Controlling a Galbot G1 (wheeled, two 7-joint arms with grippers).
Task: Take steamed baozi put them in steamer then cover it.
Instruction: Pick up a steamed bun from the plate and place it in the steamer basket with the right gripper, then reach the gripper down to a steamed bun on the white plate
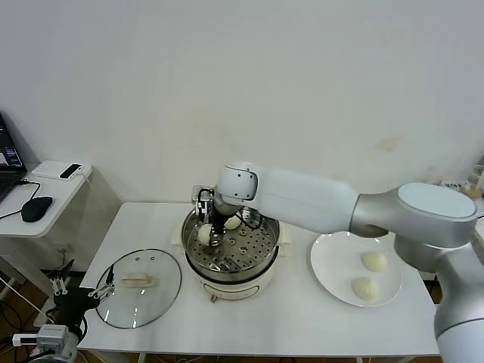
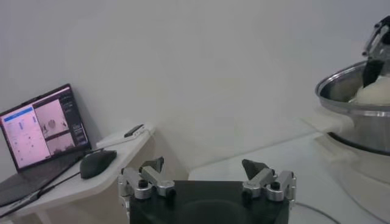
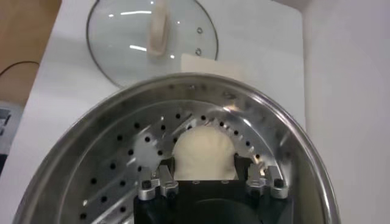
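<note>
Now placing: right gripper [image 1: 206, 229] inside steamer [image 1: 261, 261], jaws around bun [image 3: 204, 153], grip unclear. Next: release, lift clear.

The right arm [image 1: 325, 203], crossing the middle of the head view, has smooth white shells joined by silver-grey rounded joints. Its right claw [image 3: 213, 181] shows a black body with silver finger brackets fixed by dark screws. The left claw [image 2: 207, 176], low in its frame, is built alike, with dark fingertips.

No lettering can be read anywhere; the laptop screen [image 2: 38, 131] is illegible.
</note>
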